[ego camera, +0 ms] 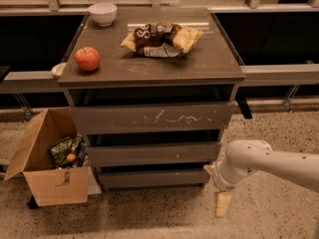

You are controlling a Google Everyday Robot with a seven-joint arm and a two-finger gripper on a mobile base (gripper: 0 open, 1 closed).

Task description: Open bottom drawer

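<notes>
Finding: the bottom drawer [152,178], a grey-brown, handle-less flat front and the lowest of three in the cabinet, appears shut. It sits under the mid-sized drawer front [154,154], which in turn sits below the large scratched drawer front [152,117]. No step of the opening is done yet.

Your end effector [223,203], a pale tan part at the tip of the white arm [259,163], hangs near the speckled floor. It points downward, just off the right end of the bottom drawer and apart from it. It is open; it holds nothing visible.

Risks noted:
- The front offers no handle, so a pull depends on catching an edge. A shallow purchase would likely slip off and leave the drawer shut.
- The gap above the target is narrow. Approach too high and you may drag the mid-sized front instead.
- The tip is low; further descent could strike the floor.
- The arm is close to the cabinet's right corner. A careless sweep could jolt the dark-brown counter [214,59] and roll the red apple [87,59] off it.
- The open cardboard box [50,185] stands just beside the cabinet's left; keep clear of it.
</notes>
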